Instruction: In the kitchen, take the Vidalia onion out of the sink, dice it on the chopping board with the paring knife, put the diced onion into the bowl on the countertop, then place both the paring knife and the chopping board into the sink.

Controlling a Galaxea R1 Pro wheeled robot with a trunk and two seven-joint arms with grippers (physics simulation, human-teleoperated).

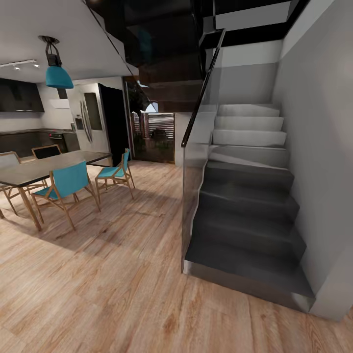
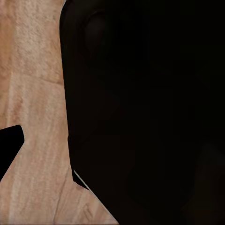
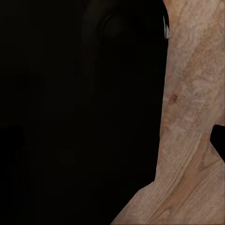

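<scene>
You face pale grained plank flooring (image 1: 122,294): at the left a grey-topped dining table (image 1: 49,166) ringed by teal wooden-legged chairs (image 1: 66,189), and behind it the far kitchen's dark countertop (image 1: 29,132). At the right, a dark matte staircase (image 1: 245,220) with a glass balustrade (image 1: 196,162). Both wrist views give dark bodywork over planks, so you cannot tell either gripper's state.

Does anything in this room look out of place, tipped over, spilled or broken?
Nothing stands out. The dining table and the teal chairs around it stand upright, the wooden floor shows no spill, and the staircase and teal pendant lamp look intact. The kitchen cabinets at far left are too distant to judge.
</scene>
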